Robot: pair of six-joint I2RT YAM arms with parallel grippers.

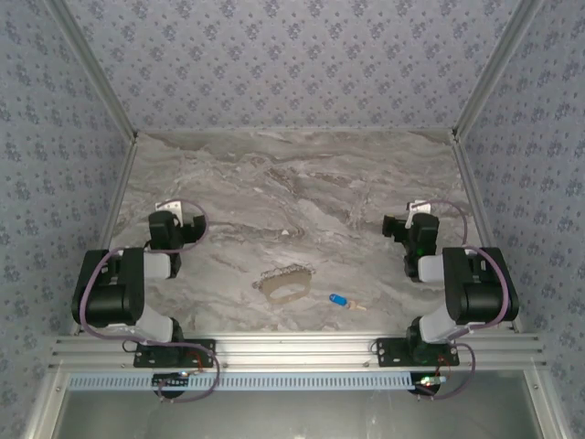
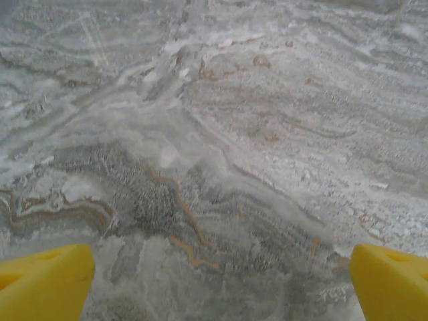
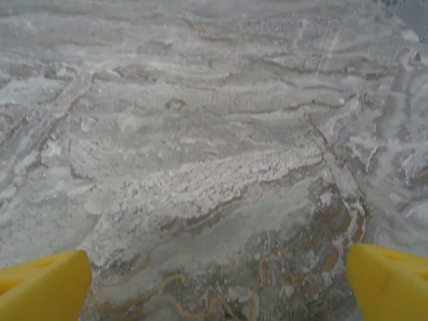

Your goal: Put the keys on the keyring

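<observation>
Top view first: the marble table [image 1: 302, 174] sits inside a booth with blue-grey flowery walls [image 1: 274, 55]. The keyring [image 1: 285, 283] lies flat on the marble near the front edge, roughly in the middle between the two arm bases. It's a pale tan loop and honestly pretty hard to pick out against the stone. The key [image 1: 340, 300] is just to the right of it, close but not touching. Its blue head is toward the ring and its short pale blade points off to the right. Nothing is holding either of them. The left arm [image 1: 114, 293] is folded up on the left side and the right arm [image 1: 475, 288] on the right, and both wrists sit well back from the key and ring.

Left wrist view: the left gripper [image 2: 217, 287] is looking down at bare marble with grey and rusty-orange veins. Its yellow fingers [image 2: 47, 281] poke in at the two bottom corners, so the jaws are spread wide with nothing between them.

Right wrist view: same deal for the right gripper [image 3: 215, 284]. Its yellow fingers [image 3: 43, 287] sit far apart in the bottom corners, with nothing in between and just veined marble below.
</observation>
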